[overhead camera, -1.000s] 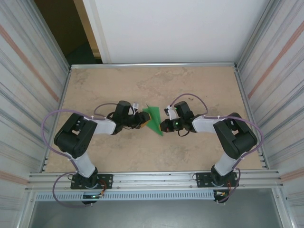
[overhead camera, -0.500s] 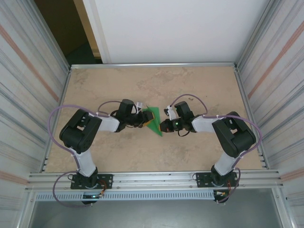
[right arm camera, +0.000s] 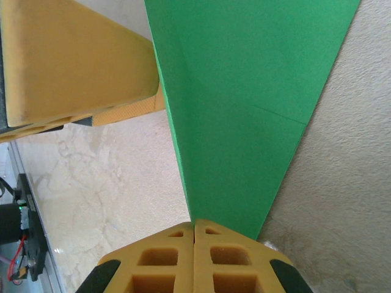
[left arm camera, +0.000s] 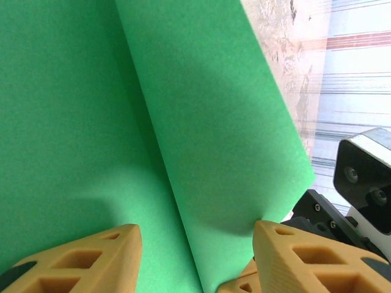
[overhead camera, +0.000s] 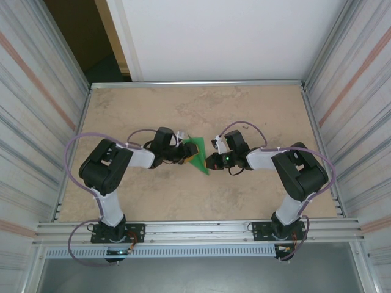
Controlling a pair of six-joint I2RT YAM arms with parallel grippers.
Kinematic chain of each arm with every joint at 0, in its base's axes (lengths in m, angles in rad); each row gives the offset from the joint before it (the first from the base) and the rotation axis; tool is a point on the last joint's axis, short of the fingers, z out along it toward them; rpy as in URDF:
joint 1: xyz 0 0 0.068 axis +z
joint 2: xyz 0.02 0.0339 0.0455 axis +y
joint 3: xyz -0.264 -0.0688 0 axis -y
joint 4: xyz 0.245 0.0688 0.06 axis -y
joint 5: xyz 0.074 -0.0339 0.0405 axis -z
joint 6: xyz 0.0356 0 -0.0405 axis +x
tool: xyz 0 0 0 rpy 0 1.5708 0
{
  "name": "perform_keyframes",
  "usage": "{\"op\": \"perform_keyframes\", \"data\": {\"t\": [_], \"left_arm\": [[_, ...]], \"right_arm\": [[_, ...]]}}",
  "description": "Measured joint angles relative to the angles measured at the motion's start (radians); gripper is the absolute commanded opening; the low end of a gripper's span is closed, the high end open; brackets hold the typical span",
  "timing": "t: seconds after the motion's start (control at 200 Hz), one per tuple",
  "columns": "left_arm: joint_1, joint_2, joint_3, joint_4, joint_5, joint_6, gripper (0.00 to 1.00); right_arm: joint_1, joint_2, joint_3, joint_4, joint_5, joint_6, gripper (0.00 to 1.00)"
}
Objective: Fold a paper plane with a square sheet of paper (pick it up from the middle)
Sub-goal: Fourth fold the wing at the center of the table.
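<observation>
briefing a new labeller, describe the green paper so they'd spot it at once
Find the middle of the tan table, where the two arms' tips meet. Between the left claw and right claw is the green paper, a creased pointed triangle, the only bright green thing there.

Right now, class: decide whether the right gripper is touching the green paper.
Touching. The right wrist view shows the right gripper shut, pinching the narrow end of the green paper.

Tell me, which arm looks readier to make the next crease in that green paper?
Probably the left. The left tool stands open astride the green paper, free to pinch it, while the right tool is shut on its tip, holding it.
</observation>
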Motion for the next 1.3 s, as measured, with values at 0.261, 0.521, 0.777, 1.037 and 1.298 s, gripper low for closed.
{"op": "perform_keyframes", "data": {"t": [0.261, 0.521, 0.777, 1.037, 1.298], "left_arm": [[-0.002, 0.002, 0.023, -0.068, -0.026, 0.0, 0.53], [-0.004, 0.01, 0.053, -0.124, -0.034, -0.006, 0.53], [-0.005, 0.011, 0.057, -0.13, -0.036, -0.012, 0.53], [-0.005, 0.011, 0.057, -0.13, -0.036, -0.012, 0.53], [-0.005, 0.011, 0.057, -0.13, -0.035, -0.012, 0.53]], "right_arm": [[0.0, -0.001, 0.0, -0.005, 0.001, 0.02, 0.27], [0.011, -0.072, -0.006, -0.054, 0.059, 0.022, 0.37], [0.12, -0.092, 0.005, -0.144, 0.291, -0.004, 0.43], [0.2, -0.072, 0.076, -0.205, 0.499, -0.008, 0.41], [0.205, -0.029, 0.112, -0.224, 0.56, -0.01, 0.37]]}}
